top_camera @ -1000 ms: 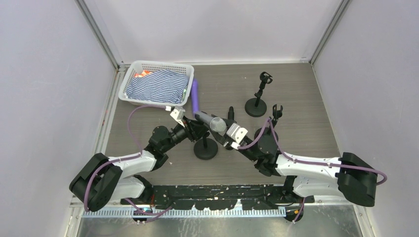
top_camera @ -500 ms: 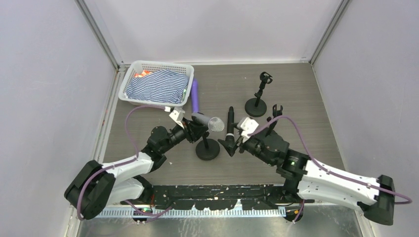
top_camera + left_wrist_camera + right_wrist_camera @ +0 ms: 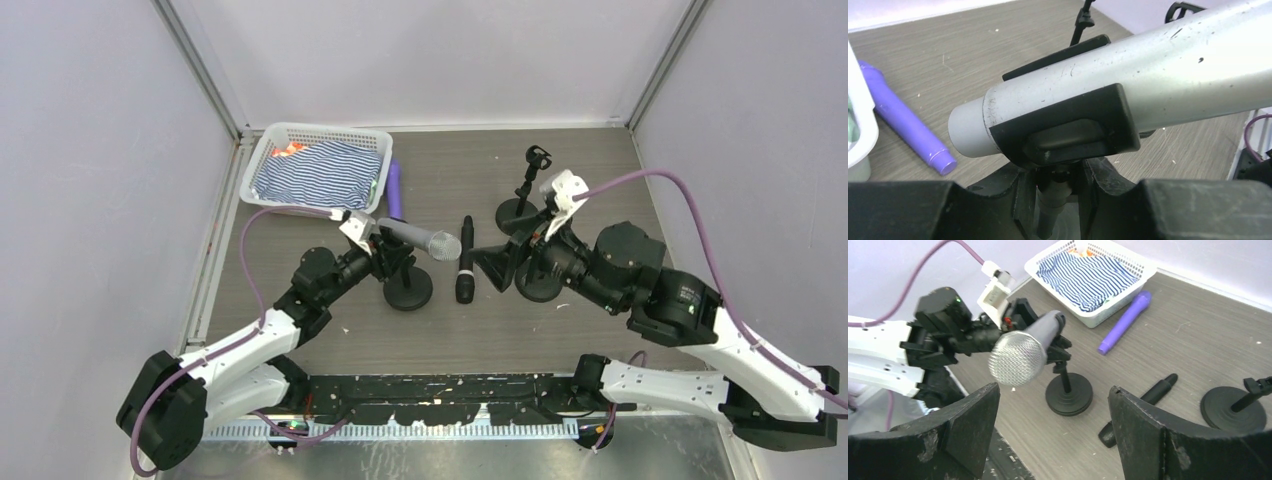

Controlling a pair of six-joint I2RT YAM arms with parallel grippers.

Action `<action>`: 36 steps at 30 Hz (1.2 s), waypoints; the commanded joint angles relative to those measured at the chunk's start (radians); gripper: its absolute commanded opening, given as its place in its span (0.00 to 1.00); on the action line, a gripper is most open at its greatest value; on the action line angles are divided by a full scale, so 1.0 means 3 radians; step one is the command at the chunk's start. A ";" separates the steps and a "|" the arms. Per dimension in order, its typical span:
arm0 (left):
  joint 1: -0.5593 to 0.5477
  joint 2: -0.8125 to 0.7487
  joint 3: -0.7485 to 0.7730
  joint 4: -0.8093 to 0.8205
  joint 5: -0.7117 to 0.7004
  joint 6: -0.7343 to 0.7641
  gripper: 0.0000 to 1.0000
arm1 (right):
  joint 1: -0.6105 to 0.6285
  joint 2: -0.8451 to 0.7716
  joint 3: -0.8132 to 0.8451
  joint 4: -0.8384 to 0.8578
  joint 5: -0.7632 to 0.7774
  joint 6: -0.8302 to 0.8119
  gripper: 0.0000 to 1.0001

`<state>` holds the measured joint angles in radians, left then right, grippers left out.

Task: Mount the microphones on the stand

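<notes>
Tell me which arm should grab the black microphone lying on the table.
Right. The right gripper is open, empty and high up, with the black microphone well below it. The left gripper is closed on the stand carrying the silver microphone, so it looks busy.

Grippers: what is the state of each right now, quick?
Left gripper: closed on the stand, just under the silver microphone.
Right gripper: open, holding nothing.

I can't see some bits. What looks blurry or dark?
Left wrist view: the silver-grey stick microphone is sharp, scratches showing; the left gripper's black fingers and the black stand they clamp are murky. Right wrist view: the right gripper's fingers loom dark. Top view: even light.
</notes>
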<state>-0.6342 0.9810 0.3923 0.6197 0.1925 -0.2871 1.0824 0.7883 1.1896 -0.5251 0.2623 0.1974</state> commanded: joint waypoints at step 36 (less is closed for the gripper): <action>-0.0075 -0.0008 0.0049 0.0075 -0.0128 0.0247 0.00 | -0.0058 0.1369 0.0628 -0.0314 0.0046 0.0901 0.67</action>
<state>-0.6483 0.9916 0.3901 0.5041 0.1394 -0.2180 1.0733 1.1900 1.3853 -0.6830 0.2783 0.4561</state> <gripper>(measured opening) 0.316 0.689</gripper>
